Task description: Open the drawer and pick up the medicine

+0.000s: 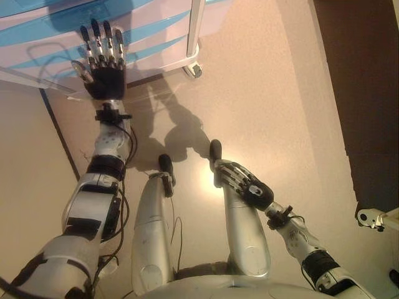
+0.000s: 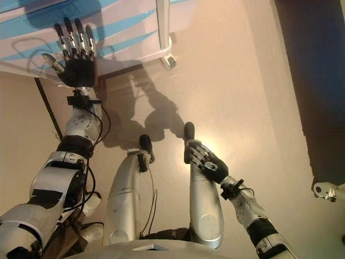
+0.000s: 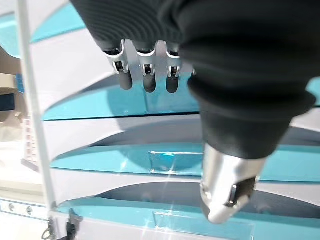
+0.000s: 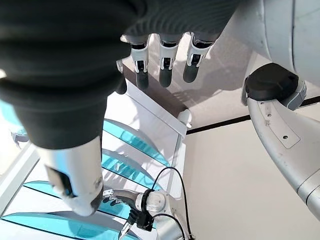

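Note:
A white drawer cabinet [image 1: 156, 37] with several teal drawer fronts stands on castors at the top left; all its drawers are shut. My left hand [image 1: 101, 62] is stretched out in front of it, fingers straight and open, close to the drawer fronts and holding nothing. The left wrist view shows the teal fronts [image 3: 165, 160] with clear label holders just past my fingers [image 3: 145, 75]. My right hand [image 1: 243, 180] hangs low at the right, relaxed and open, empty. No medicine shows in any view.
The cabinet's castor [image 1: 193, 70] stands on the beige floor. A dark strip [image 1: 59, 134] runs along the floor at the left. A dark area [image 1: 368, 93] lies along the right side. A white wheeled base [image 1: 374, 219] shows at the right edge.

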Controlling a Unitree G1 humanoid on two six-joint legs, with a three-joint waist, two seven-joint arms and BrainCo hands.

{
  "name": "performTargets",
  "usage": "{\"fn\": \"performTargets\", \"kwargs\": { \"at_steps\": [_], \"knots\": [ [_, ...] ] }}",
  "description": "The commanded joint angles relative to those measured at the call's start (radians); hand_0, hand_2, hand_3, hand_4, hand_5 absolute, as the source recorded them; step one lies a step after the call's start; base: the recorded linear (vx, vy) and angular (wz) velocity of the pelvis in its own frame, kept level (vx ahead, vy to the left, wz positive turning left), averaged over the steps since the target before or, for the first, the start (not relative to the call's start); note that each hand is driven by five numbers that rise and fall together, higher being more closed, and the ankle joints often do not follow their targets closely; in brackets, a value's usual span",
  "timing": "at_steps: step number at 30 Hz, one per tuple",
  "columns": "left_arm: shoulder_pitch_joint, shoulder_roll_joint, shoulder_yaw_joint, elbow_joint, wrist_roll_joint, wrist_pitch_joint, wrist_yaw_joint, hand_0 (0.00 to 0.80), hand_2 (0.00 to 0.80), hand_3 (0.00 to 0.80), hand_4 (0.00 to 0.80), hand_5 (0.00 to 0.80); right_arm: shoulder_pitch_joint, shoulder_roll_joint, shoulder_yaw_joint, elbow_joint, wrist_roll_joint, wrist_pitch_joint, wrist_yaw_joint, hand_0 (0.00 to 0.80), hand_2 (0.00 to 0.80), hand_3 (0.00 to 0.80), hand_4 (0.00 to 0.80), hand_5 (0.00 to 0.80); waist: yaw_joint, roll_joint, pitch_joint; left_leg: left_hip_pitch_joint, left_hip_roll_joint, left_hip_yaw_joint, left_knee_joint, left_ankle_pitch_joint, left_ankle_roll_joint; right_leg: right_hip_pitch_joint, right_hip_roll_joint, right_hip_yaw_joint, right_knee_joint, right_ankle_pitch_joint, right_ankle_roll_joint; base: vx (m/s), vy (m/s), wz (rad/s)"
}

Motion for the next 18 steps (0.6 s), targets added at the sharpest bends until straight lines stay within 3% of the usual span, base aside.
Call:
{"fn": "performTargets", "kwargs": {
  "at_steps": [1,18],
  "knots": [
    [-0.032,0.033,0.007,-0.064,-0.027,-0.028,-0.009,0.0,0.0,0.0,0.0,0.0,0.125,-0.03,0.089,0.055,-0.013,0.03,0.025,0.0,0.0,0.0,0.0,0.0,0.006,0.041,-0.022,0.056,-0.064,0.019,-0.223,0.025,0.03,-0.012,0.091,-0.028,0.143,-0.132,-0.034,0.0,0.0,0.0],
    [-0.084,0.091,-0.003,-0.03,0.001,-0.052,0.026,0.0,0.0,0.0,0.0,0.0,0.12,-0.041,0.071,0.1,-0.012,0.021,0.055,0.0,0.0,0.0,0.0,0.0,-0.001,0.049,-0.022,0.057,-0.066,0.033,-0.224,0.022,0.029,-0.009,0.081,-0.027,0.105,-0.106,-0.028,0.003,0.008,0.0]
  ]
}}
